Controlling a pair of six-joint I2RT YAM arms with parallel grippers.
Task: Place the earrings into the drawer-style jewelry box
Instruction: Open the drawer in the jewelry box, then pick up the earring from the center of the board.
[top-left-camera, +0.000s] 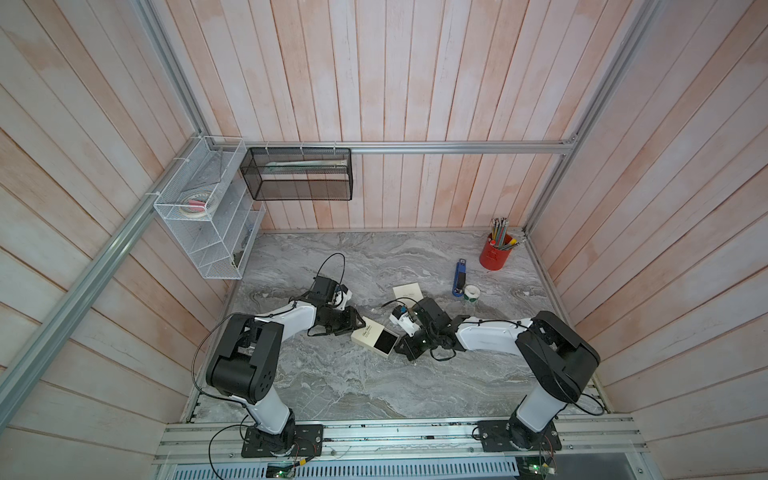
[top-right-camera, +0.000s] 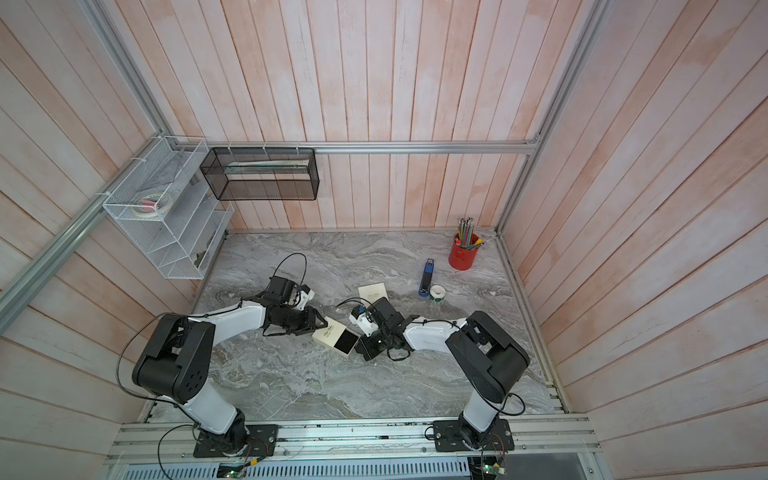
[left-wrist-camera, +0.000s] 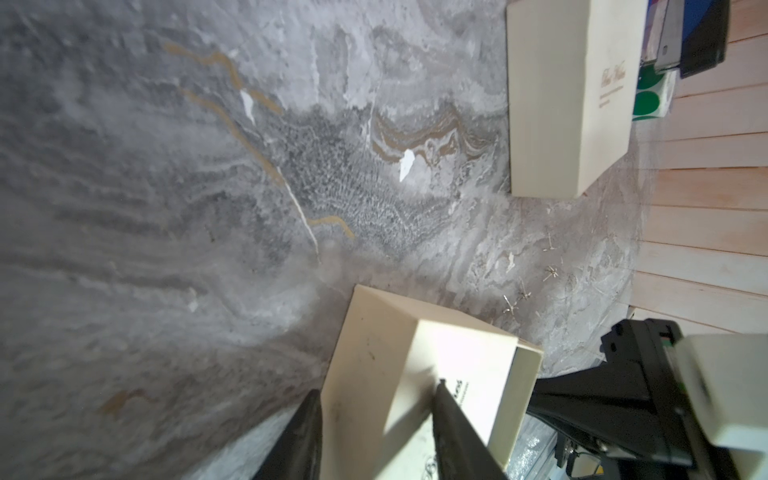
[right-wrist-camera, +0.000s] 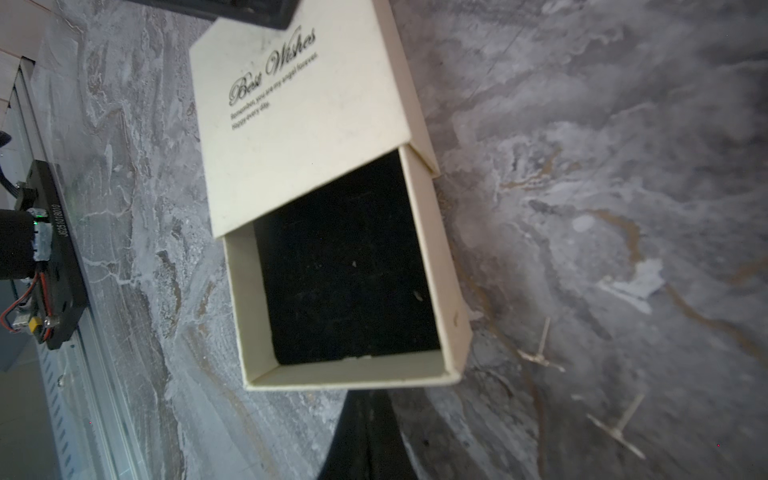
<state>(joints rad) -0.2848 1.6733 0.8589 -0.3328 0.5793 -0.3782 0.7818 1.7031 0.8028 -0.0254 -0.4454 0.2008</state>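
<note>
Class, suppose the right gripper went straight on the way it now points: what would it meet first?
The right gripper would first meet the near end wall of the open drawer; it looks almost touching, though depth is unclear.

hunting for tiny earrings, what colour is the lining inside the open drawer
The lining is black, clearest in the right wrist view.

**Legible markings**

1. Jewelry box (right-wrist-camera: 299, 120), top face of the sleeve: script heading "Best Wishes". Two small lines stand below it: "Remember, you are my angel forever." and "Happy every day."
2. Second cream box (top-left-camera: 406, 291), on the worktop (top-left-camera: 332, 374) at 1 o'clock from the jewelry box in both top views: similar script and small print, too blurred to read.
3. Circuit board (right-wrist-camera: 54, 257): white printed code containing "2510180". The remaining characters are unclear.
</note>
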